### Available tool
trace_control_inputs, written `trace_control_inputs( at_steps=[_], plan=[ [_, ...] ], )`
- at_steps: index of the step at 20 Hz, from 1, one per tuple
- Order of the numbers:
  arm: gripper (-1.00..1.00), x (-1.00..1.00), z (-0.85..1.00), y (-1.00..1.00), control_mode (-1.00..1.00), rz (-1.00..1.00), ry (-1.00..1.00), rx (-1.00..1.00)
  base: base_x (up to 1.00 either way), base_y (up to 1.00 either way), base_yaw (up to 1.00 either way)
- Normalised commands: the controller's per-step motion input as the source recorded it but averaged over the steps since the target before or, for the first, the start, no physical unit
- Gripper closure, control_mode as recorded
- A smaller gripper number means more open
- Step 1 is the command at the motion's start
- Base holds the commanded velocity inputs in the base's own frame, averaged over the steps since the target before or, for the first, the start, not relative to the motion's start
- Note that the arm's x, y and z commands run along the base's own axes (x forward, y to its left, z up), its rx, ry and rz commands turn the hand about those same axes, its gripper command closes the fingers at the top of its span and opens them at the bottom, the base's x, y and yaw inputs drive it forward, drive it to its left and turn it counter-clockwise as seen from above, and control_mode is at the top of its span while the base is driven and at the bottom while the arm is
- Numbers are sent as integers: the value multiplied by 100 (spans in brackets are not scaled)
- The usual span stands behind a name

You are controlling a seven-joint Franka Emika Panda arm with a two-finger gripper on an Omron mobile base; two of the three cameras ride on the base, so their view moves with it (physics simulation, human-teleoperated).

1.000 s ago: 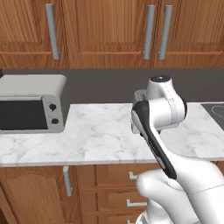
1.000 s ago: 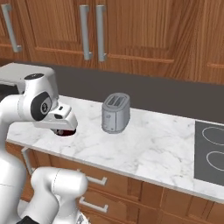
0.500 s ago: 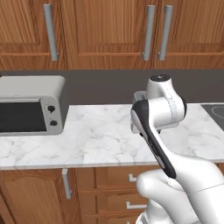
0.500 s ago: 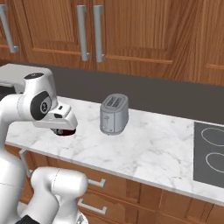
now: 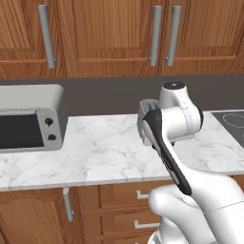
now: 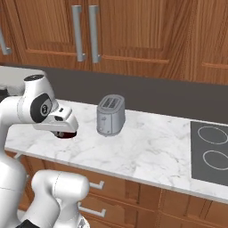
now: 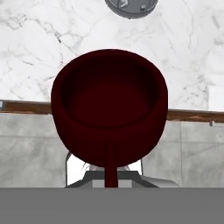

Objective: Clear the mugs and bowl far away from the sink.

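Observation:
A dark maroon mug (image 7: 109,113) sits right under the hand camera, its open mouth facing me and its thin handle (image 7: 110,168) pointing at the bottom edge. My gripper (image 6: 67,132) is shut on this mug and carries it just above the white marble counter (image 6: 147,151), over the counter's front edge (image 7: 26,106). In the right base view the mug (image 6: 65,135) shows as a dark red sliver beneath the white hand. The fingertips themselves show just below the mug. The bowl and the sink are out of view.
A silver toaster (image 6: 110,115) stands on the counter beyond the mug, and its base peeks in above the mug (image 7: 131,6). A grey toaster oven (image 5: 28,121) sits at the counter's left end. The black stovetop (image 6: 209,149) lies to the right. Wooden cabinets hang above.
Both base views have slid left, so the base has turned to the right. The maroon mug stays in the shut gripper, and the arm's pose is unchanged.

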Motion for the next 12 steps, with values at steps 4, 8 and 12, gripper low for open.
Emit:
trace_control_inputs(
  at_steps=[4,8,12],
  plan=[
    [100,0,0,0,100,0,0,0,-5,0,-7],
    [100,0,0,0,100,0,0,0,-2,6,1],
    [100,0,-14,16,-100,9,-2,3,0,0,0]
  ],
)
